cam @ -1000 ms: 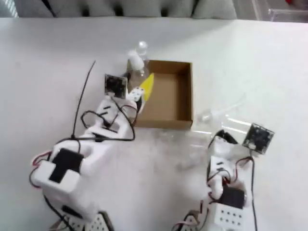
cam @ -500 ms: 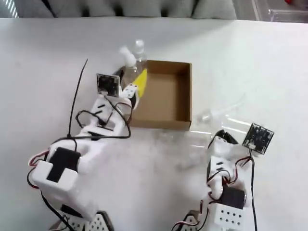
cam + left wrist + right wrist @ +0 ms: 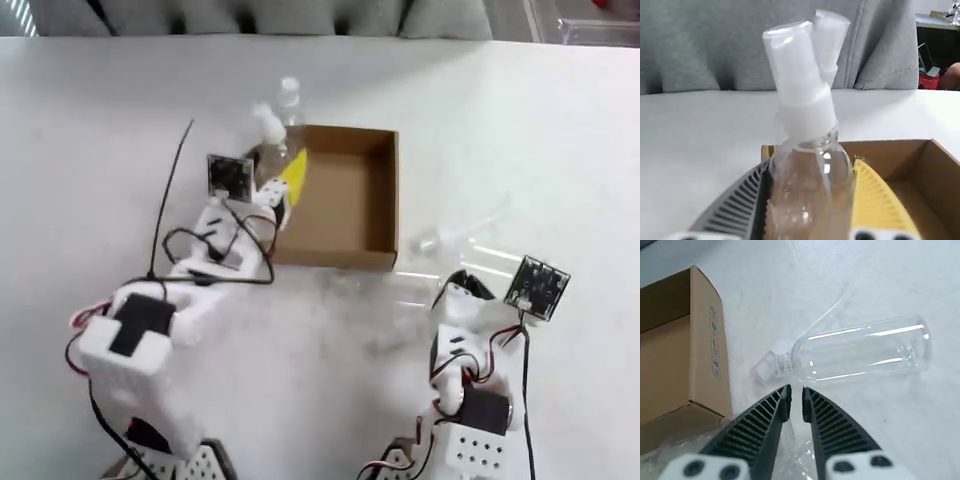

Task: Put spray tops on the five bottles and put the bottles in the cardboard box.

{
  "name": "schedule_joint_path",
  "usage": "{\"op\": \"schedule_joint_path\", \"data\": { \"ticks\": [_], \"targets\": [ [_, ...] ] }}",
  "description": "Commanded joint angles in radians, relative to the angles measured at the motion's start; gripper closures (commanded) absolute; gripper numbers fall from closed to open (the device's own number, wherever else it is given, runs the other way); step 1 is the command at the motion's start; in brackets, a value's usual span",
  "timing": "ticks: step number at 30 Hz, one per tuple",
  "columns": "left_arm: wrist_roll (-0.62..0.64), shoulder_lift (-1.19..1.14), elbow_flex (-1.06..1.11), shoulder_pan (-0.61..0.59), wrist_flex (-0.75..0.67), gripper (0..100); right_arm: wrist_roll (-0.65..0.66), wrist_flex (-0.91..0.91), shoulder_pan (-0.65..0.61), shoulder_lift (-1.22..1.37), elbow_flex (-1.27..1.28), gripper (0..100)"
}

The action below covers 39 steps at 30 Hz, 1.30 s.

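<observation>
Overhead, a white desk point(image 3: 80, 120) carries an open cardboard box point(image 3: 392, 200) near its middle, a little toward the far edge. The left end effector point(image 3: 281, 177) is at the box's far left corner, clamped on a clear bottle point(image 3: 266, 152). In the left wrist view this held bottle point(image 3: 807, 200) sits between a ribbed grey finger point(image 3: 742, 210) and a yellow finger point(image 3: 880, 205). A white spray top point(image 3: 802, 85) is on its neck, and the whole bottle leans slightly. The box's brown inner walls point(image 3: 920, 165) open just beside the yellow finger. A second bottle point(image 3: 290, 92) is just behind the held one, beyond the box's far left corner, with its own capped top point(image 3: 831, 32) showing past the first.

The right end effector point(image 3: 795, 396) is low over the desk near the box's near right corner. Its two dark ribbed fingers are almost together, with a thin slit between the tips and nothing gripped. Just beyond the tips a third bottle point(image 3: 860, 352) lies on its side between the box and the desk's right edge. It has a white top point(image 3: 771, 366) at its neck, pointing toward the box, and a thin clear tube point(image 3: 835, 305) curves away near it. Crumpled clear plastic point(image 3: 805, 460), too hazy to identify, lies under the fingers.
</observation>
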State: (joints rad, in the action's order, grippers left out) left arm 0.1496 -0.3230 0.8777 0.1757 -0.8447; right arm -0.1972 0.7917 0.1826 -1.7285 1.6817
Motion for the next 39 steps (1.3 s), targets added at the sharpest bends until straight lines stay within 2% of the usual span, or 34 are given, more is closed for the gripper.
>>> {"op": "schedule_joint_path", "data": {
  "ticks": [1, 23, 31, 39],
  "targets": [
    [-0.003, -0.022, -0.078, -0.008, -0.029, 98, 0.006, 0.004, 0.010, -0.015, 0.012, 97.8],
    [-0.005, -0.021, -0.034, -0.004, -0.032, 97, 0.006, 0.001, 0.013, -0.015, 0.012, 97.8],
    [0.006, 0.025, 0.017, -0.001, -0.029, 81, 0.006, 0.002, 0.013, -0.015, 0.012, 97.8],
    [0.006, 0.082, 0.046, -0.010, 0.031, 80, 0.006, 0.004, 0.013, -0.015, 0.012, 97.8]
  ]
}}
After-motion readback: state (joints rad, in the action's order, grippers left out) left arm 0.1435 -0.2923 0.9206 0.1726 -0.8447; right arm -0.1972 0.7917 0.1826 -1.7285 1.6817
